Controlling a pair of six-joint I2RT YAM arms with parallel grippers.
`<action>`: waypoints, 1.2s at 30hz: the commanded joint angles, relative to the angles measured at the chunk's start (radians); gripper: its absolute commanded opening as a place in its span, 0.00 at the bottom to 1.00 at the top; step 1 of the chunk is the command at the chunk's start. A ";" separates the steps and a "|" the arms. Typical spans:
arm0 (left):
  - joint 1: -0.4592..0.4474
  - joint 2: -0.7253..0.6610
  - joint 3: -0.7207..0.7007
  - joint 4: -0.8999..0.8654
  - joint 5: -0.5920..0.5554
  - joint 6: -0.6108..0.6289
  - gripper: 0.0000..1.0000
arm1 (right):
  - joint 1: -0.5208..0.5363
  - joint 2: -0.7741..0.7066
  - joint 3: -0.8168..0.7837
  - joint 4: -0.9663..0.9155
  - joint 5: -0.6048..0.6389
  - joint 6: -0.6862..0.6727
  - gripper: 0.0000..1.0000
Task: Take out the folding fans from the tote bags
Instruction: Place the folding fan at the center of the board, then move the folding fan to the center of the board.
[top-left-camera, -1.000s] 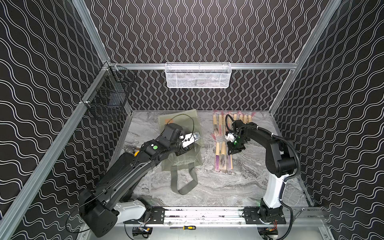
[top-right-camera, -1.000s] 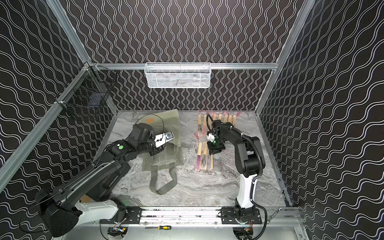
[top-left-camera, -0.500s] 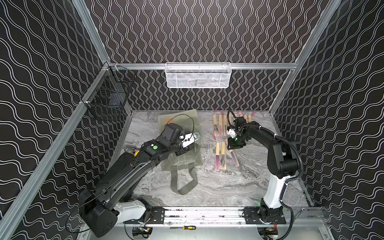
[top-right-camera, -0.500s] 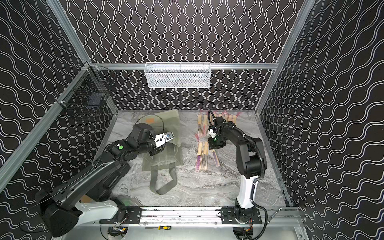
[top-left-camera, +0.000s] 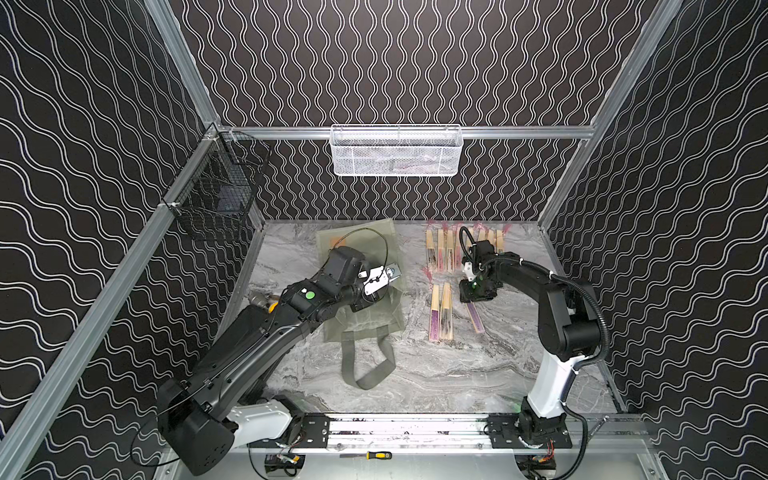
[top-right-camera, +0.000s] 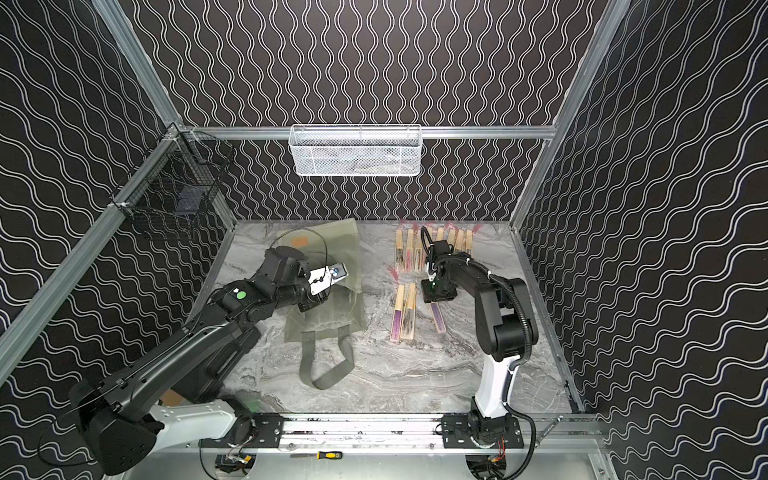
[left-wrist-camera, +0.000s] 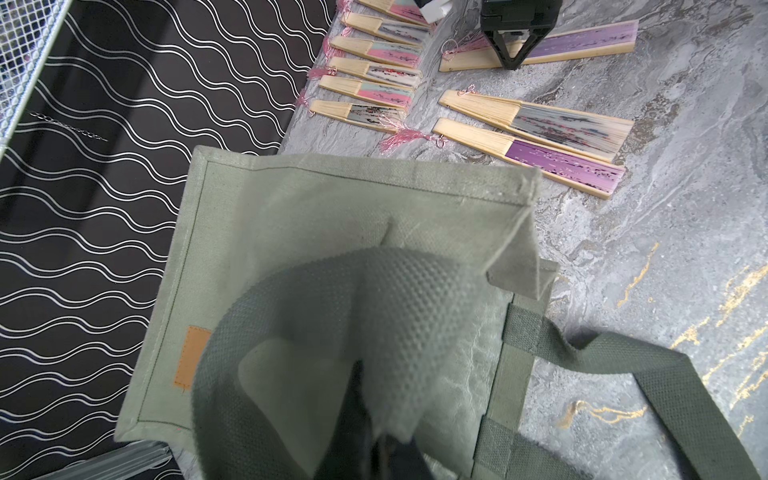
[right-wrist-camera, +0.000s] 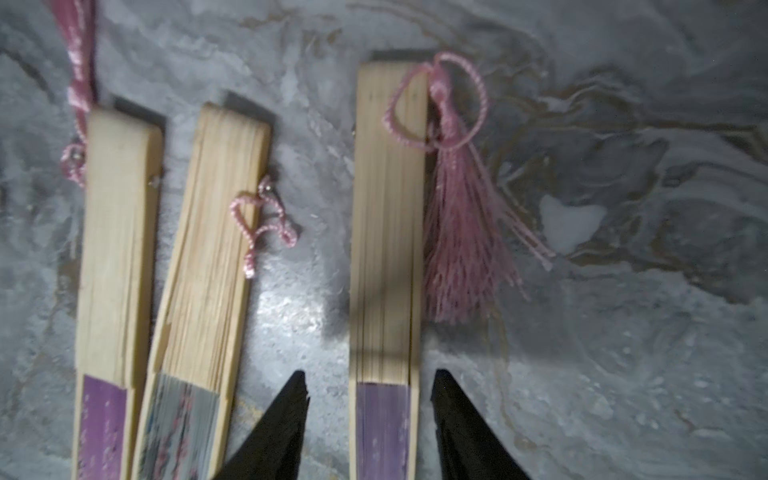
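The left arm (top-left-camera: 257, 345) is reaching forward, the left gripper (top-left-camera: 367, 300) clamping tight. The right gripper (right-wrist-camera: 370, 380) is pointing down, jaws parted.

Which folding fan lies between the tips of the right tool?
The purple fan lying alone and slanted, to the right of the near pair; the open right tool straddles it.

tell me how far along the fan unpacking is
Done: a back row of fans and a front pair lie on the table. In hand: the right gripper is open astride a purple fan; the left gripper pinches the tote bag. Left: the bag looks flat; whether fans remain inside is hidden.
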 joint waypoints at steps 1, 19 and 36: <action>-0.001 -0.004 0.002 0.025 0.002 0.002 0.00 | 0.000 0.015 -0.004 0.032 0.028 0.012 0.51; -0.001 -0.007 0.001 0.026 -0.004 0.003 0.00 | 0.036 -0.080 -0.113 0.067 -0.025 0.142 0.36; 0.000 0.000 0.003 0.023 0.000 0.002 0.00 | 0.067 -0.132 -0.126 0.098 0.117 0.187 0.44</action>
